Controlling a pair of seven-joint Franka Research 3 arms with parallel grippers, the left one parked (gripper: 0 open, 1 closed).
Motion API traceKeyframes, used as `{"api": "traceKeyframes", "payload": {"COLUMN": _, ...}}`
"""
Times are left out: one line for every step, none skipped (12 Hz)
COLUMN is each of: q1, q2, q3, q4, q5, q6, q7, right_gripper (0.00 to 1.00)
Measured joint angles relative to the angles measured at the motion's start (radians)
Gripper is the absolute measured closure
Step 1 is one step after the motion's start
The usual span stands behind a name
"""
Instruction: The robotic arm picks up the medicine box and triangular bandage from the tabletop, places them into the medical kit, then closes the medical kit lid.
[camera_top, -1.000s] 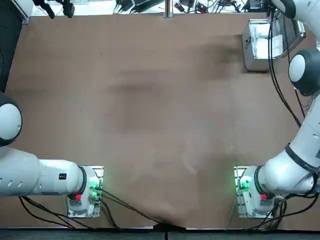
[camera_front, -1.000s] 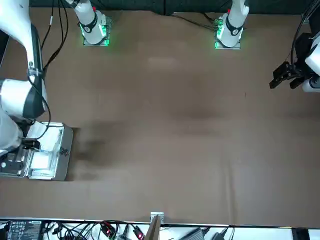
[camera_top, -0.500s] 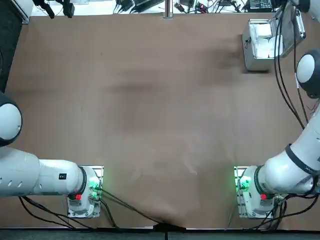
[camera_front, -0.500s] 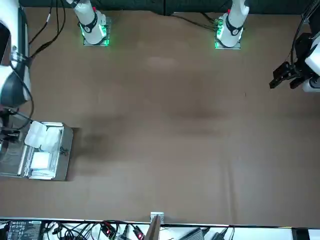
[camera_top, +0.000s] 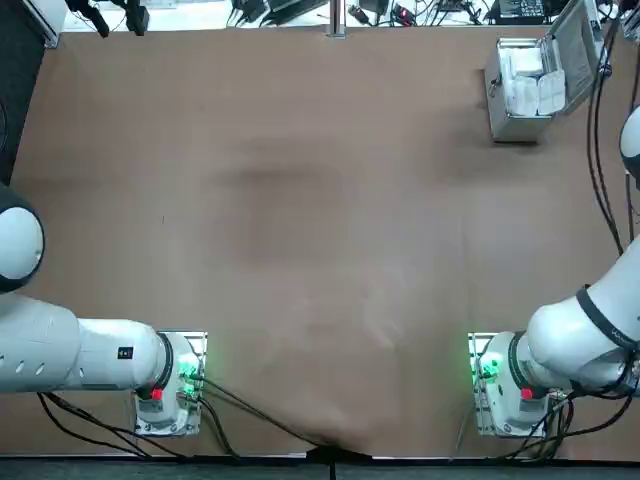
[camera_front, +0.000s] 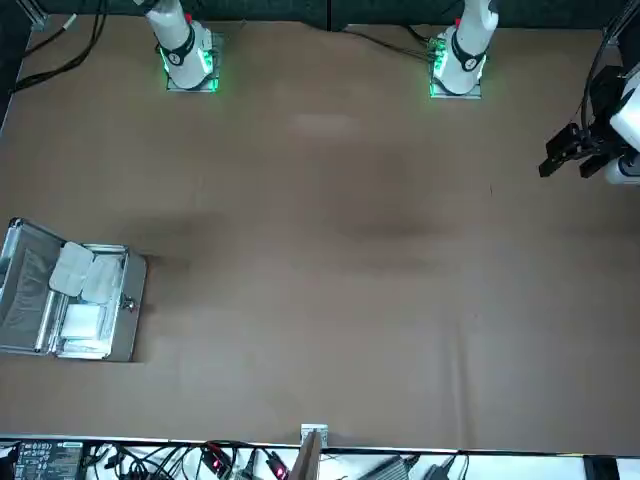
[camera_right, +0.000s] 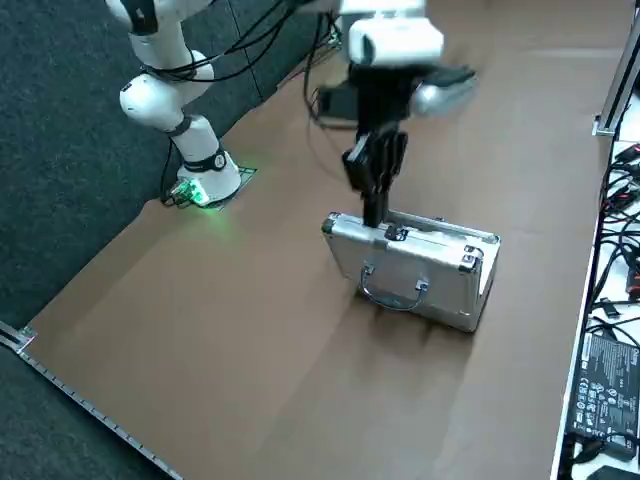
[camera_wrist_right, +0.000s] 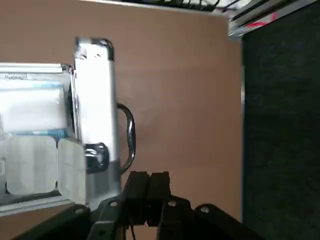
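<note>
The medical kit (camera_top: 519, 110) stands open at the table's far right corner, also seen in the front view (camera_front: 125, 310). Its lid (camera_right: 405, 268) is raised, the curved handle (camera_right: 392, 291) on its outer face. Inside lie the medicine box (camera_front: 81, 322) and the lumpy triangular bandage (camera_front: 84, 271). My right gripper (camera_right: 377, 212) hangs shut with nothing in it. Its fingertips are right at the lid's upper edge, on the lid's outer side. In the wrist view the gripper (camera_wrist_right: 148, 186) shows both fingers pressed together beside the lid (camera_wrist_right: 95, 120) and handle (camera_wrist_right: 128, 138).
Brown table surface (camera_top: 300, 220) spreads wide left of the kit. The table's far edge with cables and a power strip (camera_right: 605, 390) runs close behind the kit. Dark floor (camera_wrist_right: 280, 125) lies past the table's right edge. The arm bases (camera_top: 500, 385) glow green at the near side.
My right arm has swung away from above the kit toward the table's right edge, uncovering the two white items inside. The lid still stands raised.
</note>
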Motion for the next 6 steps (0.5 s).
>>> {"api": "traceKeyframes", "payload": {"q1": -0.03, "q2": 0.008, "q3": 0.0, "q4": 0.0, "q5": 0.047, "q6": 0.006, "q7": -0.035, "right_gripper": 0.99}}
{"api": "traceKeyframes", "payload": {"q1": -0.056, "q2": 0.02, "q3": 0.001, "q4": 0.0, "q5": 0.088, "q6": 0.008, "q7": -0.07, "right_gripper": 0.99}}
{"api": "traceKeyframes", "payload": {"q1": -0.091, "q2": 0.05, "q3": 0.001, "q4": 0.0, "q5": 0.144, "q6": 0.013, "q7": -0.119, "right_gripper": 0.99}}
{"api": "traceKeyframes", "payload": {"q1": -0.1, "q2": 0.065, "q3": 0.001, "q4": 0.0, "q5": 0.16, "q6": 0.016, "q7": -0.132, "right_gripper": 0.99}}
{"api": "traceKeyframes", "payload": {"q1": -0.103, "q2": 0.076, "q3": 0.002, "q4": 0.0, "q5": 0.172, "q6": 0.019, "q7": -0.137, "right_gripper": 0.99}}
{"api": "traceKeyframes", "payload": {"q1": -0.104, "q2": 0.086, "q3": 0.003, "q4": 0.001, "q5": 0.186, "q6": 0.02, "q7": -0.137, "right_gripper": 0.99}}
